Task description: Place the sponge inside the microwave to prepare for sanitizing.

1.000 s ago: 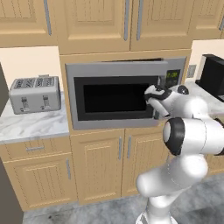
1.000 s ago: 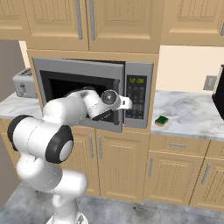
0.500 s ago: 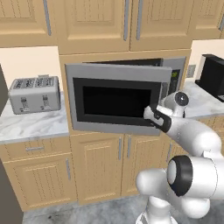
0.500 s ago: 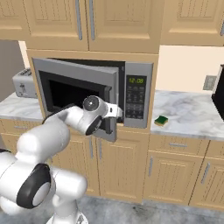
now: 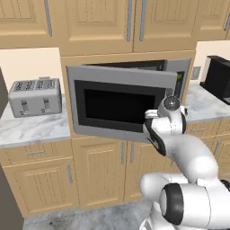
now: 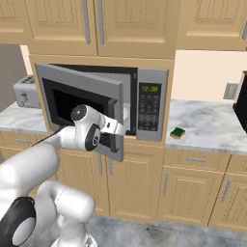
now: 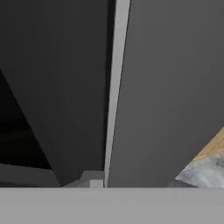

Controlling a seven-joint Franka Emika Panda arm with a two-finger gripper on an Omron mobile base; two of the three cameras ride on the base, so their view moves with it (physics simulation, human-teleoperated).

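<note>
Microwave [image 5: 179, 85] status: built into the wooden cabinet run below the upper cupboards, keypad [image 6: 149, 108] with green digits on its right side. Door [image 5: 117, 105] hangs partly open, hinged at the left, with its free right edge swung out toward the robot. In the right base view the cavity shows dark behind the door, with a pale patch low down in the gap between door and keypad.

Gripper [image 6: 115, 143] position: at the door's free edge, level with its lower half. In the right base view the hand sits against the door's end face; in the left base view it lies at the door's lower right corner. Jaws are drawn close together. The fingertips are hidden against the door, so whether they clamp the edge or only press on it cannot be told. The hand view looks along a thin pale edge between two dark grey panels, with a corner of marble counter and wood at the lower right.

Sponge [image 6: 177, 132] location: flat on the marble counter [image 6: 212, 128] to the right of the microwave, just beside its lower right corner, well apart from the gripper. Green top, yellowish side.

Other items: silver toaster [image 5: 35, 96] on the counter left of the microwave; black appliance [image 5: 218, 78] on the counter at the far right.
</note>
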